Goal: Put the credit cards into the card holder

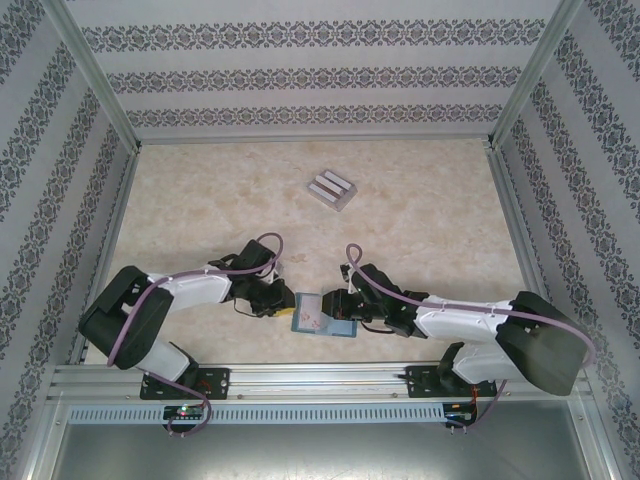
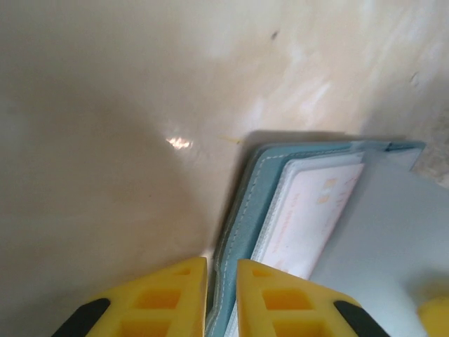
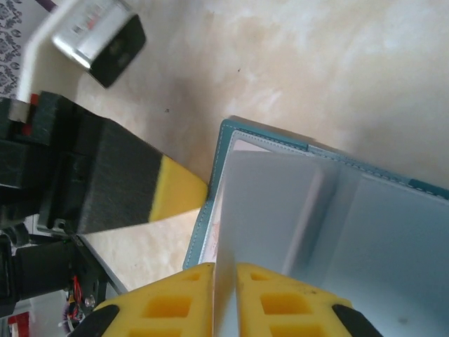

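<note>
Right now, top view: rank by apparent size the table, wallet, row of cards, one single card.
1. table, by far the largest.
2-3. wallet and row of cards: they look about alike, and the wallet is partly covered, so no ranking.
4. single card, the smallest.

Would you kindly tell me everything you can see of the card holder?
The card holder is a small teal wallet, leather-like with pale stitching, held open near the table's front edge. A pale blue-grey inner leaf stands up; a pinkish insert shows in a pocket. The right tool pinches that leaf; the left tool straddles the cover edge.
</note>
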